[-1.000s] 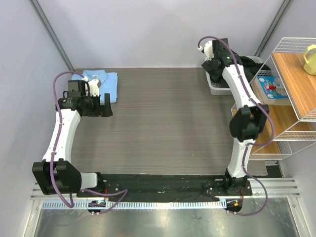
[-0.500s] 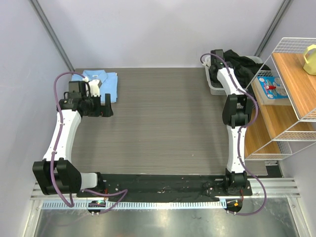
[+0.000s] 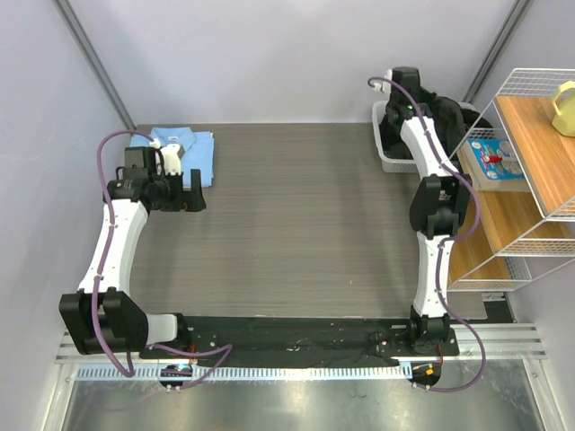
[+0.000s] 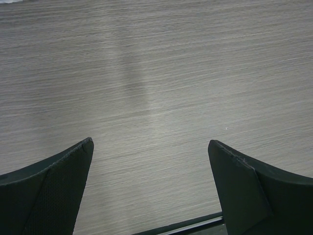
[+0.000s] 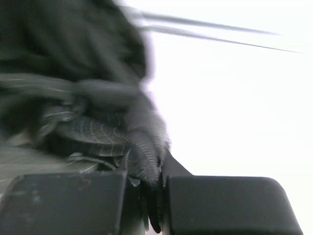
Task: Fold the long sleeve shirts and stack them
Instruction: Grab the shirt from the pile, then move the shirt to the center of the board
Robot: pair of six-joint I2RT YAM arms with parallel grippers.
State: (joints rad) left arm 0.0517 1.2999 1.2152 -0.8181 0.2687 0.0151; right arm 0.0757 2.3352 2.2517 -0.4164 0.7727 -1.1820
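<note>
Your right claw (image 5: 149,188) is pressed together on a fold of the crumpled black-charcoal shirt with fine pale pinstripes (image 5: 110,134). The cloth is bunched up between the two pads. That shirt lies heaped in the pale grey plastic bin (image 3: 388,154) at the far right corner of the grey wood-grain counter (image 3: 296,215), directly under the claw. Because it is a heap, you cannot read a long axis from it.

What matters for your next move is direction. The bare stretch of counter lies to the left of the bin and nearer the arm bases, so the lift probably has to carry the shirt up over the bin wall and inward.

Your left claw (image 4: 150,142) is spread wide over bare counter, holding nothing. It is near the folded plain light blue shirt (image 3: 199,153) at the far left corner. It is well apart from the bin, so the right arm is clearly the nearer one.
</note>
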